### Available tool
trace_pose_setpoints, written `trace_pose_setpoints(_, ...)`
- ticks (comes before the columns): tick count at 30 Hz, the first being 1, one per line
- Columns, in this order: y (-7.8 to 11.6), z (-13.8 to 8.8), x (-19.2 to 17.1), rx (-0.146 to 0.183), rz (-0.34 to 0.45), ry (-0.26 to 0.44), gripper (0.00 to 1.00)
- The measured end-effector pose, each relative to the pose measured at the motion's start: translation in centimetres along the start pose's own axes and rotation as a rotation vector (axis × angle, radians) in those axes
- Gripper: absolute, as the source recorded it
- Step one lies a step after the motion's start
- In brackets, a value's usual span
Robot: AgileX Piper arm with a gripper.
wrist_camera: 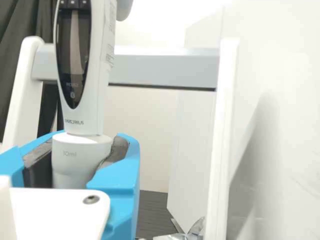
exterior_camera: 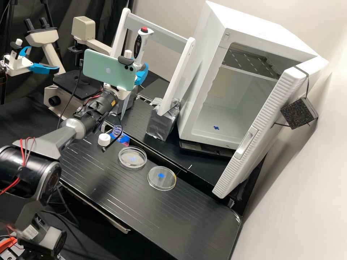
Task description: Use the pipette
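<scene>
Looking across the grooved black bench (exterior_camera: 202,216) from this end, I see the nearer round clear dish (exterior_camera: 170,183) lying flat, with a blue mark showing through it. Just beyond sits a second clear dish (exterior_camera: 126,164), apart from the first, also with a blue mark. Past that, a small white cap (exterior_camera: 104,139) rests beside an open bottle (exterior_camera: 117,129), which stands near the bench's inner edge.

Above them, the arm holds the pipette (exterior_camera: 138,47) roughly upright, a little tilted, its slim end pointing down and its red-topped head up. I can't tell whether the tip is right over the bottle. The gripper (exterior_camera: 141,75) has its blue fingers (wrist_camera: 124,182) drawn in around the pipette, parted only by its thickness; their dark pads (wrist_camera: 116,150) press against the pale collar below the long black panel. A mint-green phone (exterior_camera: 105,70) is fixed across the wrist, hiding part of the pipette.

Farther on, there's a white stand (exterior_camera: 178,77) with a grey crossbar, one leg's foot wrapped in crinkled foil (exterior_camera: 161,122). Next to it, a white cabinet (exterior_camera: 265,30) has its ribbed door (exterior_camera: 235,169) open, a shelf up inside and a blue mark on its floor. Over to the back left is a microscope (exterior_camera: 42,37).
</scene>
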Motion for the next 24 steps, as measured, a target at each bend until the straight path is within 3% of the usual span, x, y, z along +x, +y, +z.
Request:
trace_pose_setpoints(7, -1.6, 1.2, 0.4, -0.014, -0.045, -0.036, 0.0)
trace_pose_setpoints(17, -2.6, 2.2, 0.3, -0.024, -0.036, -0.043, 0.0)
trace_pose_setpoints(24, -3.3, 3.6, -0.6, -0.004, -0.043, -0.063, 0.0)
